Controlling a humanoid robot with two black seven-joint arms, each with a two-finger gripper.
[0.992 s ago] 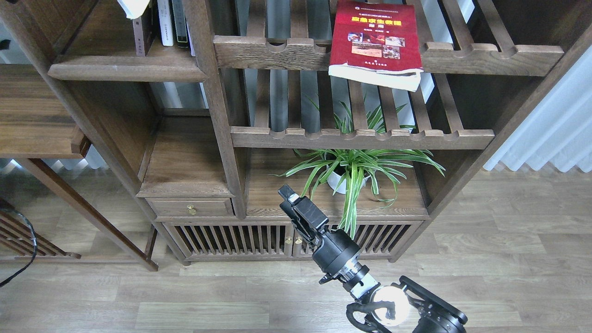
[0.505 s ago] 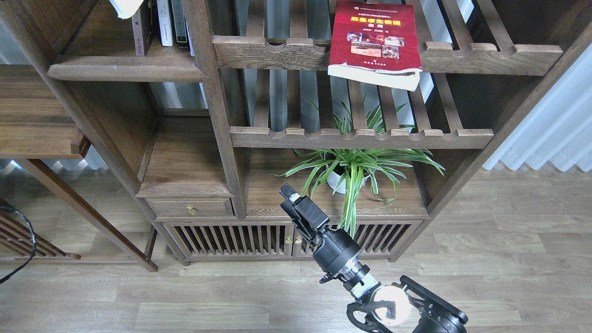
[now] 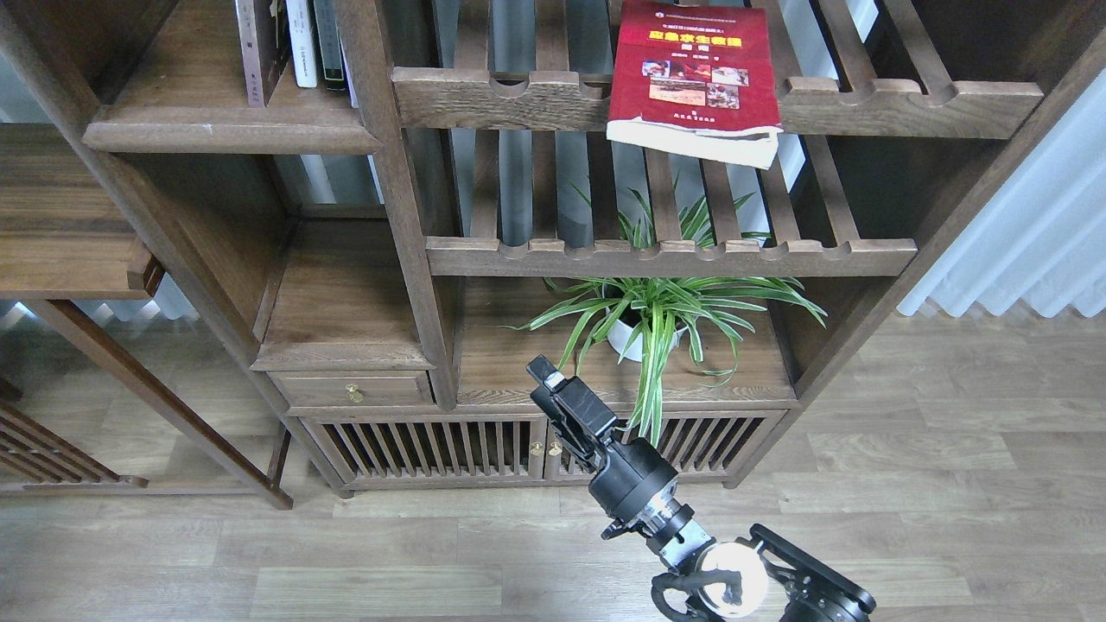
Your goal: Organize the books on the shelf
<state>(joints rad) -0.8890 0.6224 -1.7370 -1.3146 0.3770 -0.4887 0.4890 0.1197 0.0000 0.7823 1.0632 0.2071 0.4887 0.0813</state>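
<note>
One red book (image 3: 696,73) in sight, yellow title and small photos on its cover, lying flat on the upper slatted rack (image 3: 907,99), its near edge jutting out past the notched front rail. That's the only big paperback showing. Over at top left, the solid plank shelf (image 3: 229,134) with the thick rounded lip carries a short row of slim upright volumes (image 3: 294,43) — three or four spines, hard to split them cleanly. A second slatted rack (image 3: 674,257) sits lower, bare of books. Beneath it, one spider plant (image 3: 665,315) in a white pot. Two small brass knobs on the cabinet doors, one more on the drawer (image 3: 352,390). One arm in view, the right, rising from the bottom edge; its gripper (image 3: 553,389) hangs low in front of the cabinet, well below the red book, holding nothing. It's seen edge-on and dark, so I cannot tell how wide the claw stands. The left gripper is out of view.
</note>
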